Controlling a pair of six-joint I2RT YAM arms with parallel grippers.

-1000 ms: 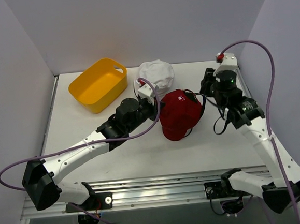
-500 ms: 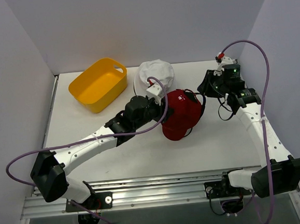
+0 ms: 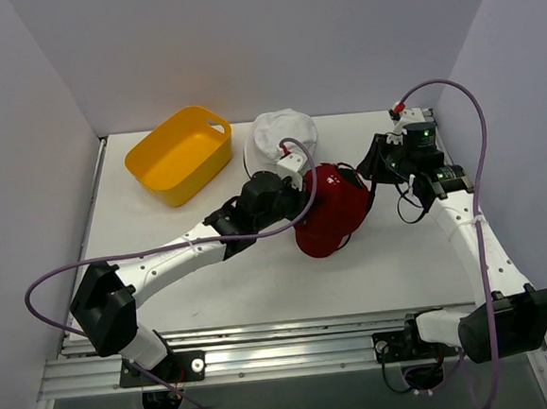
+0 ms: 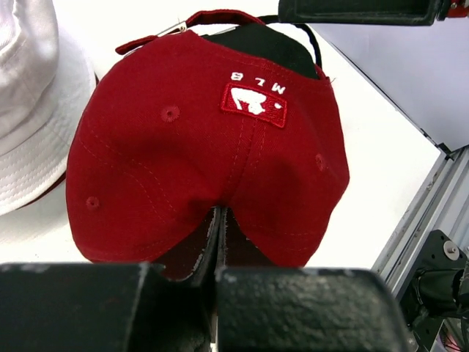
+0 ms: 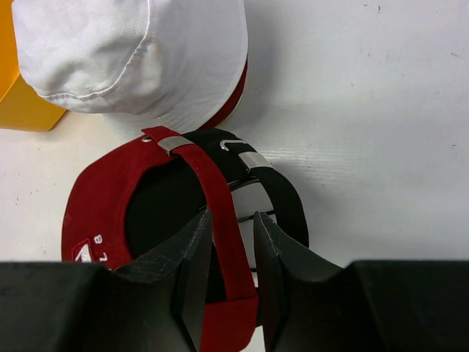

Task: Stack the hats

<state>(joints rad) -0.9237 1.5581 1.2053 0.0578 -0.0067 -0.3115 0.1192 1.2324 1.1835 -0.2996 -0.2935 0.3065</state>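
Farthest left stands the yellow plastic basket [image 3: 161,161], close beside the white hat. Next, the white fabric bucket hat [image 3: 284,133] sits on a maroon hat [image 5: 236,95] of which only the rim shows, so that pair looks stacked. My left gripper [image 4: 220,227] is closed tight, pinching the crown of the red fabric cap with the white logo [image 4: 198,154]. The cap lies just beside that pile, with a black cap [image 5: 282,198] nested inside it. My right gripper [image 5: 231,220] straddles the red cap's back strap [image 5: 220,213], jaws narrowed; whether they grip it I cannot tell. I judge the red-and-black pair has yet to go onto the white hat.
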